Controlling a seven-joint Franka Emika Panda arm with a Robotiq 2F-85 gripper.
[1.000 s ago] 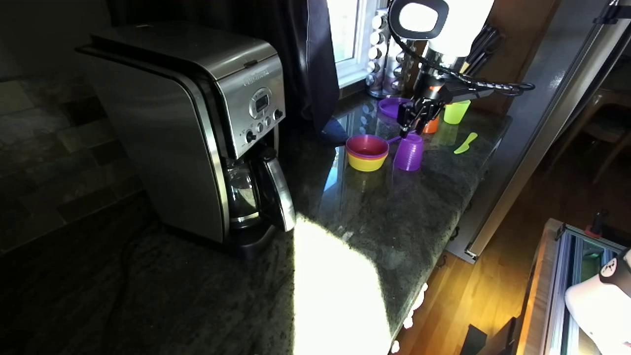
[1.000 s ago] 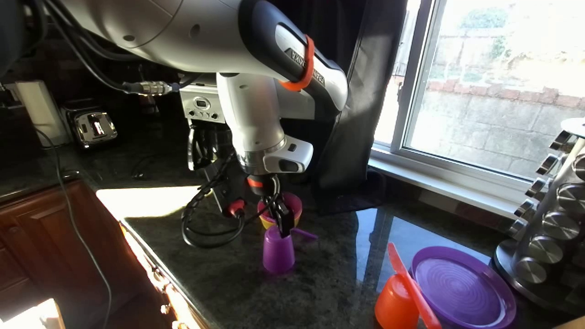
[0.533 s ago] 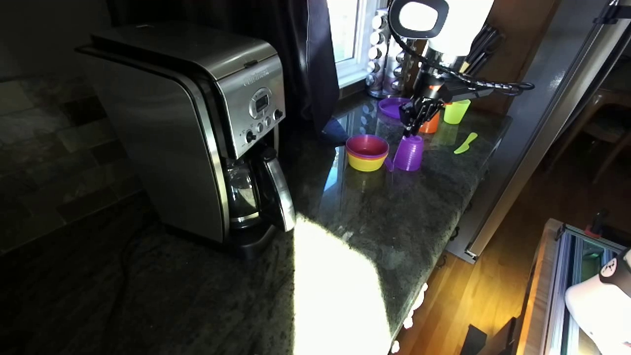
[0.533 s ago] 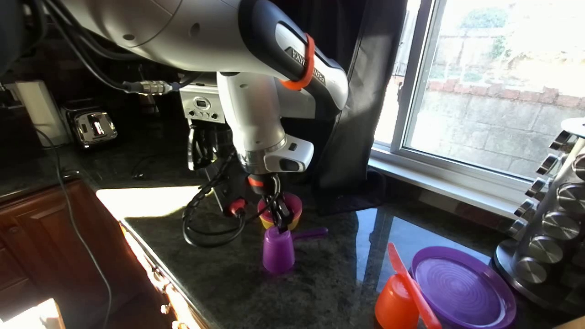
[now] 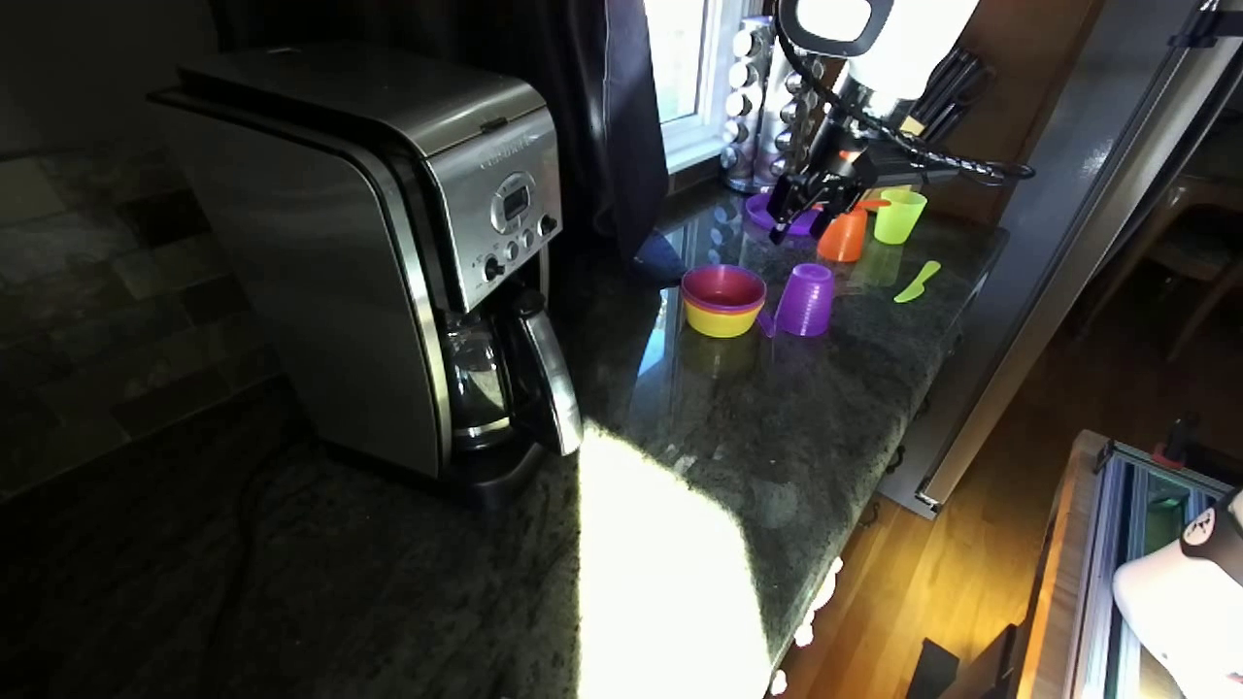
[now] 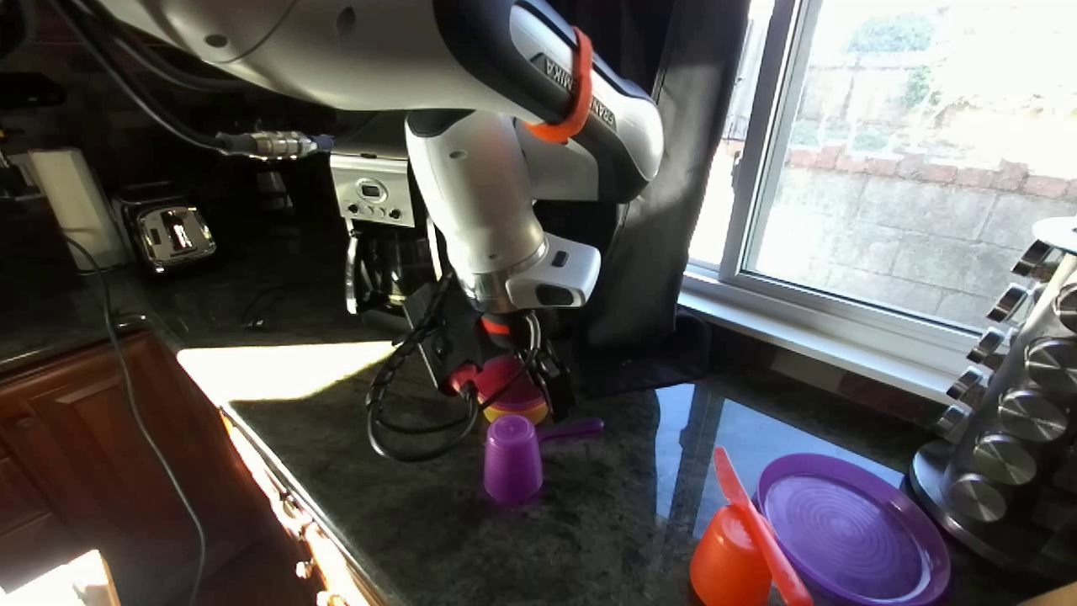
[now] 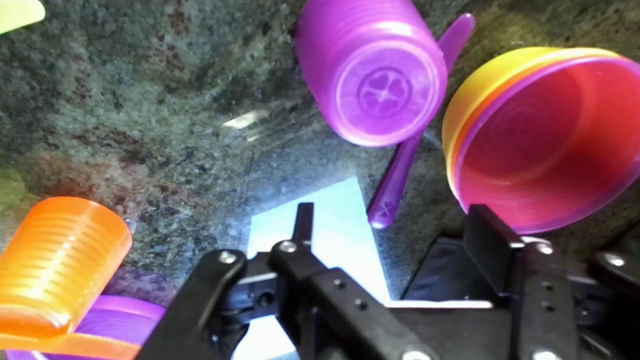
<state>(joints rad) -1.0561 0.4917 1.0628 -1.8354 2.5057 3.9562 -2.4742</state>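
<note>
End effector (image 7: 395,222) raised clear of purple cup (image 7: 371,75), tilted, jaws apart.

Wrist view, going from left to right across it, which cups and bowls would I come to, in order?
Left to right: orange cup, purple cup, then the nested bowls.

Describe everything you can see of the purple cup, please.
The purple cup looks like shiny, ribbed plastic, widening toward its mouth. It stands upside down on the dark counter, showing a clover-like emblem inside rings on its base; its inside is hidden. Beside it are a purple knife and stacked bowls; whether the knife touches it is unclear. The open pincer does not.
</note>
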